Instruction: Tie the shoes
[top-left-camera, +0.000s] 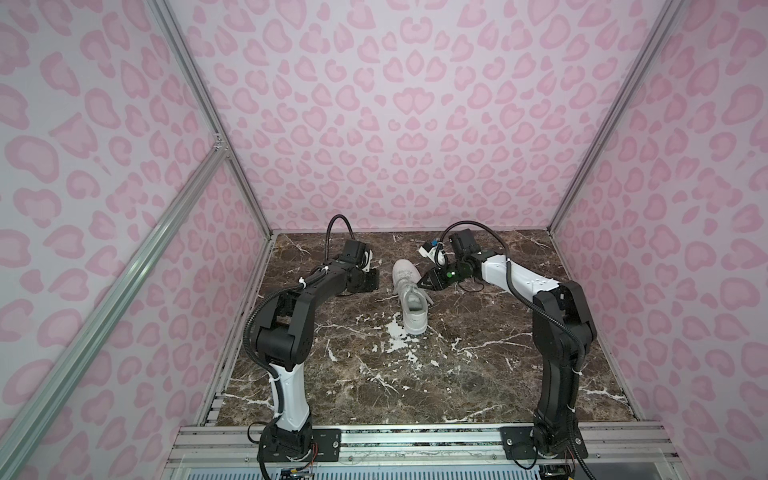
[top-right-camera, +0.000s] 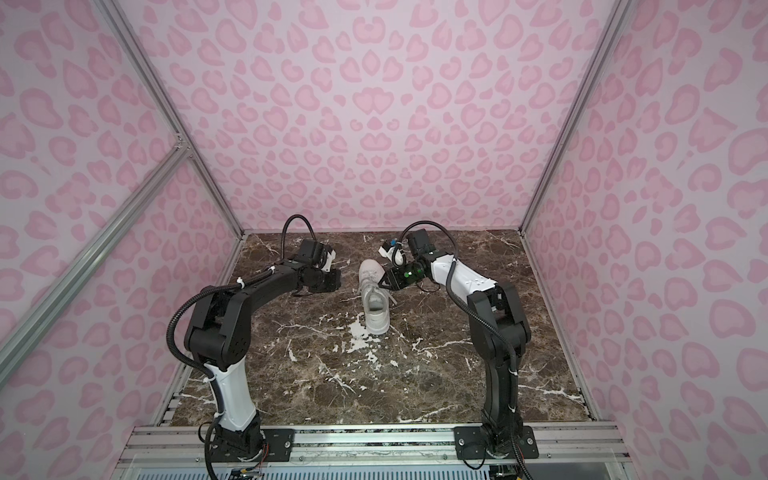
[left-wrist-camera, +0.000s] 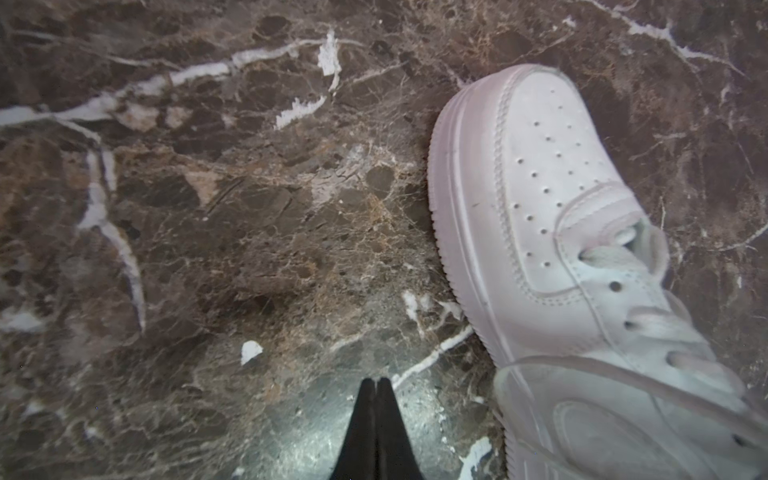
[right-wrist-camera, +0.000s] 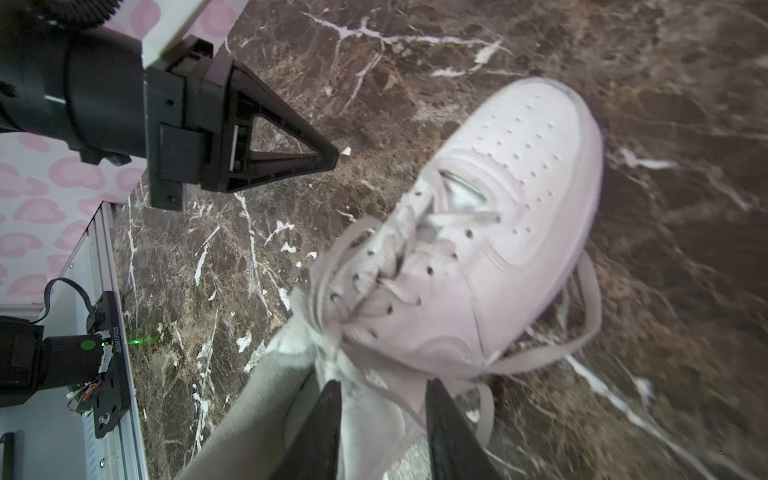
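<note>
- The sneaker (top-left-camera: 409, 299) stands on its sole in the far middle of the dark marble-look table (top-left-camera: 374, 374). Its toe points toward the back wall and its heel toward the arm bases.
- In both top views the sneaker (top-right-camera: 376, 301) sits between the 2 grippers, with the right one much closer to it.
- The laces (right-wrist-camera: 582, 332) are not tied. 1 long flat strand loops off the side of the sneaker and lies on the table.
- The left gripper (left-wrist-camera: 376, 382) is closed, its 2 fingers pressed together with nothing between them. It hangs over bare table near the toe side of the sneaker (left-wrist-camera: 561, 249) without touching it.
- The right gripper (right-wrist-camera: 386, 399) is at the sneaker's upper, near the top eyelets. Its jaws stand partly apart.
- White fabric of the sneaker (right-wrist-camera: 478, 249) fills the gap between them. I cannot tell whether the jaws pinch it or only straddle it.
- In a top view the right gripper (top-left-camera: 420, 285) meets the sneaker from the right side at the lacing.
- The right wrist view also shows the left gripper (right-wrist-camera: 332, 160), shut to a point, apart from the sneaker.
</note>
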